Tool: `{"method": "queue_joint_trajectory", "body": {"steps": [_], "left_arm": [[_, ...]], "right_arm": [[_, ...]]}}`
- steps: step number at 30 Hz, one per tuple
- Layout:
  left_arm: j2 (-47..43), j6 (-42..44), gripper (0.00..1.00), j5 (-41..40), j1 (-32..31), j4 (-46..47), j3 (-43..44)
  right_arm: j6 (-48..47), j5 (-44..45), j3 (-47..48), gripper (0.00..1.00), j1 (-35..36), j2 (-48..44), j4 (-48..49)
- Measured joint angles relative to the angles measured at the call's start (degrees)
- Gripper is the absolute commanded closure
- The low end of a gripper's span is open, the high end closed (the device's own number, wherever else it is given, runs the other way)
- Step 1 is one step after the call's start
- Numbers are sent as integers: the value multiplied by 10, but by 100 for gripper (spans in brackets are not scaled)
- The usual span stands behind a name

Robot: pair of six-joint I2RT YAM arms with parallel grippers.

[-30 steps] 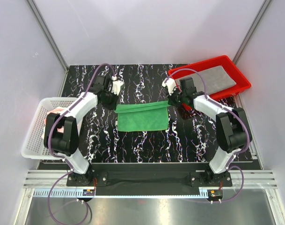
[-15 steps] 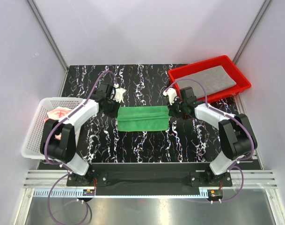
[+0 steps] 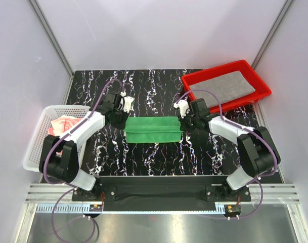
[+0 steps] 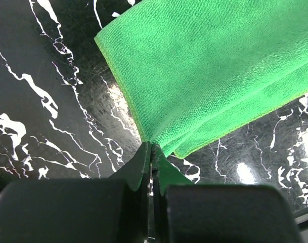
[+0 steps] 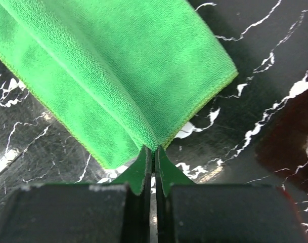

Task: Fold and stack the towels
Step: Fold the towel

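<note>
A bright green towel point(image 3: 152, 129) lies folded into a long strip in the middle of the black marbled table. My left gripper point(image 3: 123, 121) is shut on its left end, pinching the cloth point(image 4: 204, 76) at the fingertips point(image 4: 151, 148). At the right end my right gripper point(image 3: 182, 122) is shut on the same towel point(image 5: 108, 71), its tips point(image 5: 154, 150) nipping the fold. A grey towel point(image 3: 225, 87) lies flat in the red tray point(image 3: 194, 81) at the back right. A pink towel point(image 3: 62, 124) sits in the white basket point(image 3: 35, 152) on the left.
The red tray stands close behind my right arm. The white lattice basket sits at the table's left edge beside my left arm. Grey walls close in the table on three sides.
Both grippers have come down and towards the near side with the green towel's far edge, laying it over the near half. The towel has barely changed in shape.
</note>
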Motion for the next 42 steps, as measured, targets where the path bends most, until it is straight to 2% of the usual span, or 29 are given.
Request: {"method": "queue_joint_trajectory", "body": {"steps": [4,9,12,13,17,21,24,30,37,42], "left_arm": [[0,-10,91,-6,-9,2,-7],[-2,-33,68,-50,-29,-26,-12],[-19,-52,63,-92,-32,-50,-12],[-29,-60,60,-106,-32,-59,-12],[-68,-105,60,-163,-32,-101,7],[-73,-169,58,-169,-32,-92,28],[-74,-220,57,-145,-30,-52,-2],[-61,-296,56,-73,-19,15,-85],[-18,-341,57,-37,2,70,-101],[-10,-351,59,-26,2,107,-120]], "right_arm": [[4,13,-7,96,13,-6,-11],[14,34,-5,69,20,-7,-47],[22,41,7,60,21,-14,-93],[23,43,9,59,22,-22,-105],[33,45,21,59,23,-77,-158],[94,51,64,59,24,-83,-189],[189,80,99,56,25,-60,-189],[354,106,108,53,25,-3,-169],[419,133,108,52,25,76,-152],[435,134,89,52,25,86,-136]]}}
